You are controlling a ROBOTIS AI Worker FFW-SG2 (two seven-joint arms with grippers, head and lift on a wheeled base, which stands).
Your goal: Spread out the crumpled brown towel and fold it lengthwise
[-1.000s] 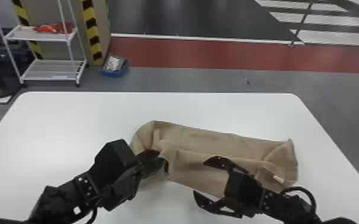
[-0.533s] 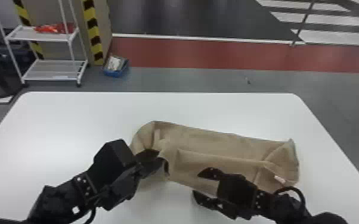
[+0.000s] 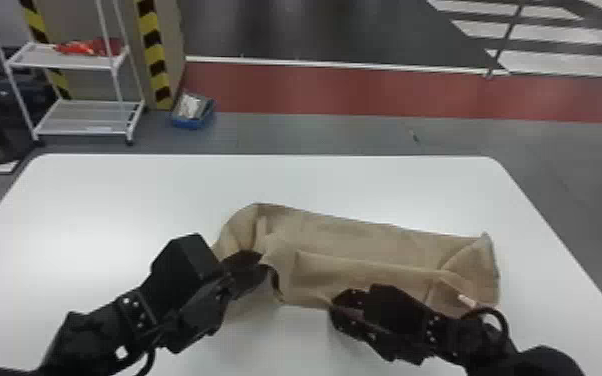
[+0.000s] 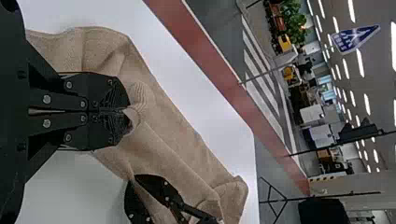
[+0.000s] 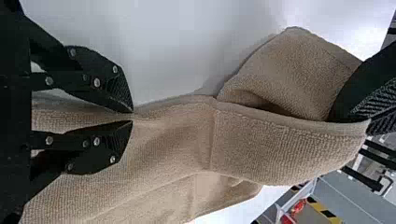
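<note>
At left on the white worktop (image 3: 105, 200), my left gripper (image 3: 265, 264) is closed on a raised fold of the brown towel (image 3: 365, 242). The towel lies in a long, rumpled band across the middle and toward the right, its near edge folded over. Further right, my right gripper (image 3: 333, 304) is closing on that near edge. A small pale tag (image 3: 466, 300) shows near the towel's right end.
</note>
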